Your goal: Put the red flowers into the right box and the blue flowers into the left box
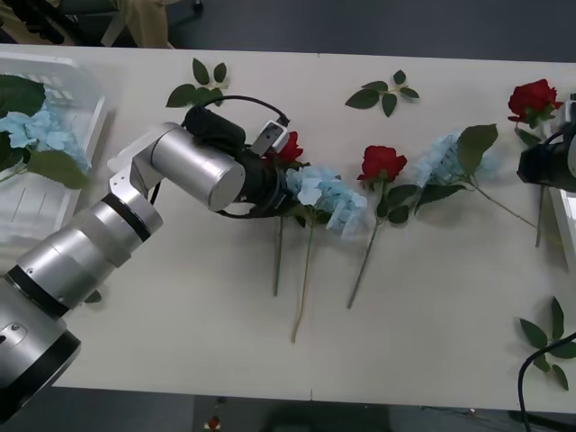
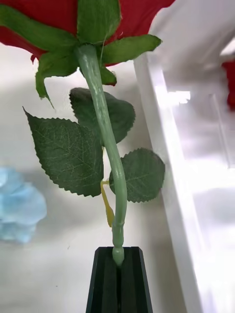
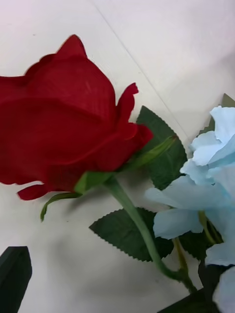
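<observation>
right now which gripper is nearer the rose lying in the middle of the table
Left. The left gripper is over the flowers just left of the middle rose; the right gripper sits at the table's right edge, shut on another rose's stem.

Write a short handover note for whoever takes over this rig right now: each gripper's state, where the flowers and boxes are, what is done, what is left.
Right gripper: shut on a red rose's stem, beside the right box.
Left gripper: open, low over the table, around a red rose and a blue flower.
Done: one blue flower lies in the left box, and a red rose in the right box.
Left: the held rose, two roses, and two blue flowers, the second farther right.
</observation>
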Tool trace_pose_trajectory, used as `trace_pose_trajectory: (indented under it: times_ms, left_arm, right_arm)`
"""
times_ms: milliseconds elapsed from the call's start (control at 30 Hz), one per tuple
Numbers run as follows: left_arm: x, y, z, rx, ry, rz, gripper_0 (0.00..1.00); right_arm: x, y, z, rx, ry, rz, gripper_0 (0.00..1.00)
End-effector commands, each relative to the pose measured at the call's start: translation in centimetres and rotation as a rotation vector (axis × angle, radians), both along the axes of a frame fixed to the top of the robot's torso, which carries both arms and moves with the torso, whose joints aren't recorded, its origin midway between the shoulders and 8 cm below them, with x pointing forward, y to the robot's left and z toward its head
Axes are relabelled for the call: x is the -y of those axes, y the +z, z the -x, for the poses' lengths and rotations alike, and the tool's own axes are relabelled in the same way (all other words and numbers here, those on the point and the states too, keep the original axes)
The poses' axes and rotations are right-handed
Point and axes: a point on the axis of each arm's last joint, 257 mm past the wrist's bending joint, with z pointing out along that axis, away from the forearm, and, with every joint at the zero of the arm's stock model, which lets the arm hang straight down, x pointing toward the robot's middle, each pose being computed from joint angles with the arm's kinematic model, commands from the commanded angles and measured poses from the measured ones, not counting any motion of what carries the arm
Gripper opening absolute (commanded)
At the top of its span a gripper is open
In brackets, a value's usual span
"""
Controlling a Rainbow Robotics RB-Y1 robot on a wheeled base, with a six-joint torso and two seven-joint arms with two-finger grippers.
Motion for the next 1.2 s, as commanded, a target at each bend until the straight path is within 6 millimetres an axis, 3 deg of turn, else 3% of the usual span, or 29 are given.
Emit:
trace_pose_trajectory:
  times_ms: [33, 267, 433, 667, 767, 833, 867, 967, 1067, 1200]
  left_arm:
    - [1.7, 2.0, -1.5, 0.033, 0.017, 0.017, 1.00]
    - [2.4, 1.1, -1.3, 0.030, -0.002, -0.026, 1.00]
    - [2.8, 0.5, -0.9, 0.031, -0.018, -0.044, 1.00]
    - [2.8, -0.3, -0.5, 0.021, -0.023, -0.060, 0.96]
    - [2.7, -0.3, -0.5, 0.022, -0.020, -0.059, 0.77]
    - [2.7, -0.3, -0.5, 0.021, -0.017, -0.057, 0.55]
    - [2.7, -0.3, -0.5, 0.020, -0.016, -0.056, 0.49]
    - [2.8, -0.3, -0.5, 0.018, -0.013, -0.054, 0.12]
    - [2.7, -0.3, -0.6, 0.017, -0.008, -0.052, 0.02]
    - [2.3, -0.2, -0.7, 0.017, 0.000, -0.051, 0.00]
  right_arm:
    - [1.0, 4.8, -0.2, 0.034, 0.106, 0.160, 0.00]
    - [0.6, 7.6, 0.7, 0.088, 0.219, 0.260, 0.00]
    - [0.5, 9.6, 3.0, 0.147, 0.288, 0.309, 0.00]
    - [1.9, 10.2, 5.4, 0.161, 0.263, 0.325, 0.00]
    - [3.8, 10.1, 6.3, 0.151, 0.201, 0.302, 0.00]
    - [5.7, 10.0, 6.9, 0.131, 0.145, 0.299, 0.00]
    - [6.1, 10.0, 7.0, 0.127, 0.137, 0.308, 0.00]
    - [8.4, 10.5, 7.6, 0.106, 0.090, 0.368, 0.00]
    - [9.5, 11.1, 7.5, 0.125, 0.071, 0.382, 0.00]
    - [12.0, 12.7, 7.6, 0.170, 0.022, 0.414, 0.00]
